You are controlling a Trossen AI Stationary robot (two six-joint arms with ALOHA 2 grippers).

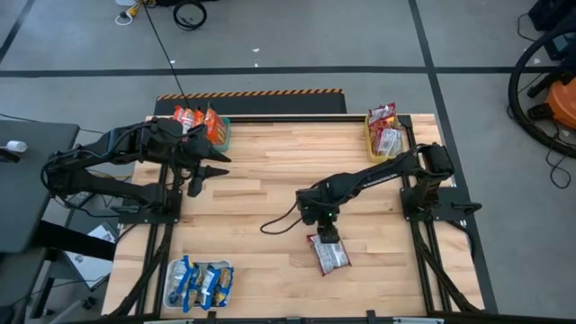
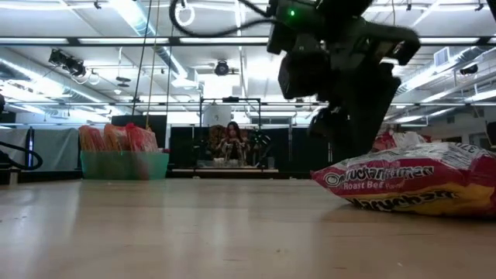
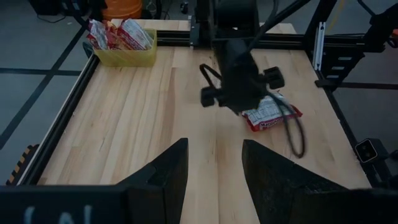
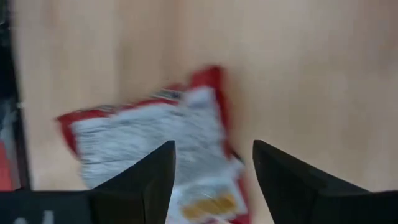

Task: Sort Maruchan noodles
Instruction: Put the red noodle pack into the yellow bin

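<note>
Counter (image 1: 270,180) mostly bare. Right tool (image 1: 326,236) over red-and-white packet (image 1: 329,256) lying flat mid-counter, fingers spread, nothing held. Left tool (image 1: 209,171) spread, idle by teal tray (image 1: 223,135). Risk: slick crinkly wrapper slides from closing fingers; grasp misses.

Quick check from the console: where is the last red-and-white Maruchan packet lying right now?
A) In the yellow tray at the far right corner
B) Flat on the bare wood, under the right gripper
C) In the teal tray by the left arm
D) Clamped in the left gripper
B: the red-and-white packet lies flat on the table, with the open right gripper over it and not closed on it.
</note>
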